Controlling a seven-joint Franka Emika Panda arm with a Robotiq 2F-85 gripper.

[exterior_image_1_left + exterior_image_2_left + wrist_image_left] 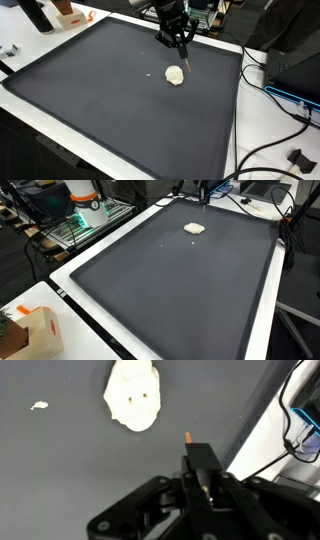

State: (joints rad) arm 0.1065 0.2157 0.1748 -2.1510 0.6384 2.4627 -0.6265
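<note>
Just beside white lump (175,75) on black mat (90,100): hovering w/ gripper (182,42) clamped shut on thin stick (186,58), tip down, apart from lump. Prob. approach step; next calls for small, steady shift toward lump.

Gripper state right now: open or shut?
Shut. In the wrist view the fingers of the black gripper are slightly apart, pinching a thin orange-tipped stick, clear of the flat cream dough-like lump.
</note>
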